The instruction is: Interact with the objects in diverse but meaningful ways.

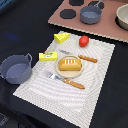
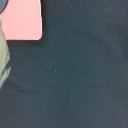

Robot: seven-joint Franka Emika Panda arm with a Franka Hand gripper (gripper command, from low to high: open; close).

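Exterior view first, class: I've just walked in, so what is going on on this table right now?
Nothing is being handled at this moment; a gripper finger shows at the wrist view's left edge. A bread loaf sits on a plate on a striped placemat, with a knife and a fork on either side. A cheese wedge, a tomato and a butter block lie nearby. One grey-blue pot stands at the exterior view's left, another pot on the pink board.

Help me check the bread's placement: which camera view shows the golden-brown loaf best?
The exterior view. There the golden-brown bread loaf lies whole on a pale round plate on the striped placemat, between the knife and fork. The wrist view shows nothing of it, only dark surface, a pink board corner and a pale gripper finger.
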